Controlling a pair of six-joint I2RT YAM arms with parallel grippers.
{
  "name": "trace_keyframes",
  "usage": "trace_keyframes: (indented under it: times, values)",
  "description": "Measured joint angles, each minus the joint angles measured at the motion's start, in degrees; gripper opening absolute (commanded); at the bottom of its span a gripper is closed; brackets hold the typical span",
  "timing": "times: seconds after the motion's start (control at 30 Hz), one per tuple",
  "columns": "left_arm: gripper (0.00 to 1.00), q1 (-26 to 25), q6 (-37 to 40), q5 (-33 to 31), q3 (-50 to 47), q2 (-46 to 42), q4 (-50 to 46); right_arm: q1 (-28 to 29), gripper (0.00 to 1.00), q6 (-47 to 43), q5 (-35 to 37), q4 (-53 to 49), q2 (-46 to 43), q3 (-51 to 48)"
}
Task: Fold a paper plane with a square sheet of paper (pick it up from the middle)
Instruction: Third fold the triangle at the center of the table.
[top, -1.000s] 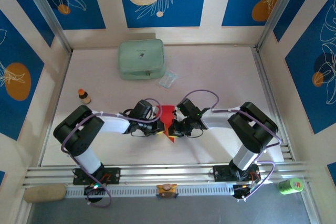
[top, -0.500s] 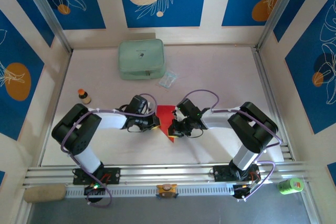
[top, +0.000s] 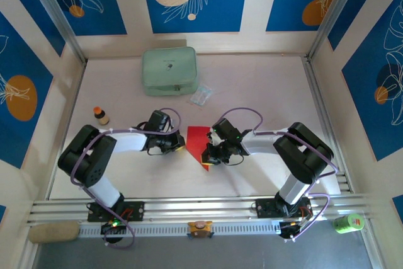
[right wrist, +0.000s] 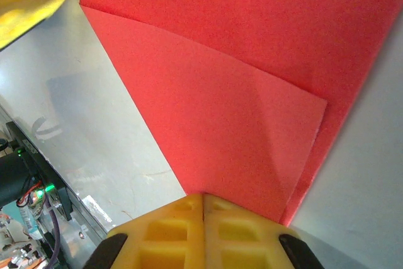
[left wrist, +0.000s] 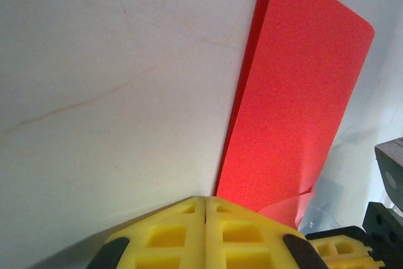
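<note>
Overhead, the square sheet of paper point(top: 197, 138), partly folded, lay flat on the tabletop point(top: 264, 92). My left hand point(top: 179, 147) sat just beside it, my right hand point(top: 206, 160) at its near tip. From the left wrist, my fingers point(left wrist: 170, 234) were shut, empty. From the right wrist, shut fingers point(right wrist: 170, 225) met a folded flap. I judged it mid-fold; next came pressing that crease.

Your arms point(top: 129, 140) show black joints, white links and purple cables point(top: 242, 111). The left hand point(left wrist: 205, 203) and right hand point(right wrist: 203, 200) look yellow, seemingly waffle-pocketed.
</note>
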Motion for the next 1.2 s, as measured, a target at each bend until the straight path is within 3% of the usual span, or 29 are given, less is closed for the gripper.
trace_keyframes:
  times: [0.33, 0.67, 0.97, 1.2]
  values:
    - [0.01, -3.04, 1.55, 2.01, 0.74, -4.44, 0.59, -0.55, 0.00, -0.70, -0.55, -0.46, 0.00, 0.00]
    - [0.00, -5.53, 2.32, 4.66, 1.81, 4.09, 2.01, -0.68, 0.00, -1.49, -0.66, -0.74, -0.07, 0.02]
    - [0.00, -5.53, 3.04, 4.79, 2.56, 4.85, 2.01, -0.33, 0.00, -2.40, -0.33, -4.68, -2.08, 0.63]
    - [0.00, -5.53, 3.04, 4.81, 2.56, 4.85, 2.10, 1.68, 0.00, -3.02, -0.39, -4.74, -0.13, 6.45]
